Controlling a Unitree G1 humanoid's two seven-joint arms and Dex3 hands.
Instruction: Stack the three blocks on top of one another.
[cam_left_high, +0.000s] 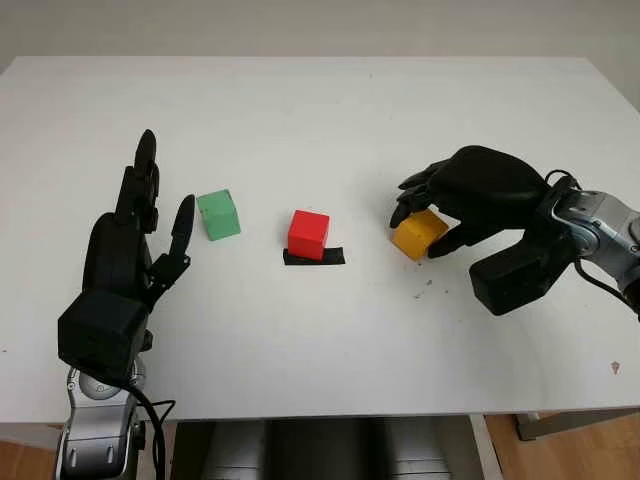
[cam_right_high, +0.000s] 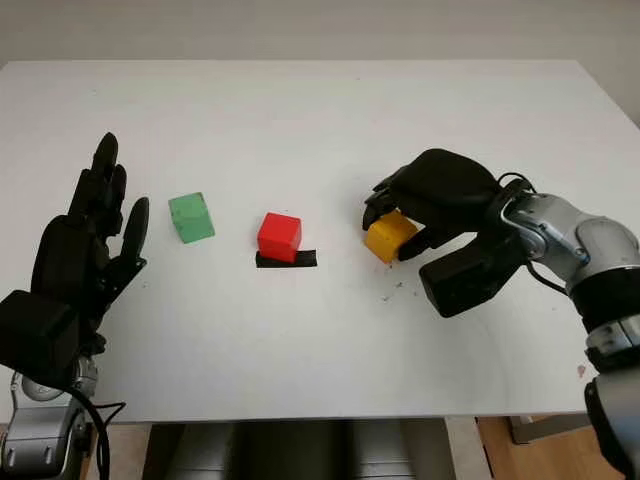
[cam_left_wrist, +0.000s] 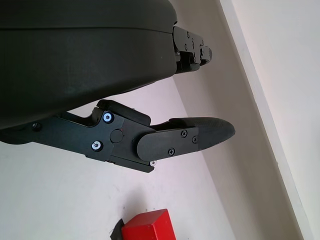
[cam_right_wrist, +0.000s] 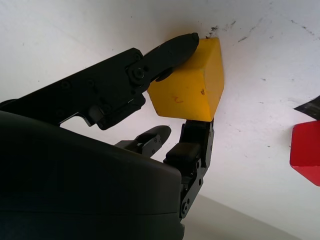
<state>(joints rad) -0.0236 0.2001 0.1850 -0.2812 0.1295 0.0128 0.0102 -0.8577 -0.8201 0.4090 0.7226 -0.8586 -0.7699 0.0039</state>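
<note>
White table all round, and three plain blocks on it: a green block, a red block sitting on a black strip, and a yellow block. Both hands are black, the left hand and the right hand, with silver-grey forearms behind them. Tiny dark specks mark the white table just by the yellow block.

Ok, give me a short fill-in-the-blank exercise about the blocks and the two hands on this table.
1. The right hand grips the ____ block.
2. The red block sits on a strip of ____ tape.
3. The open left hand is beside the ____ block.

Missing words: yellow; black; green.
</note>
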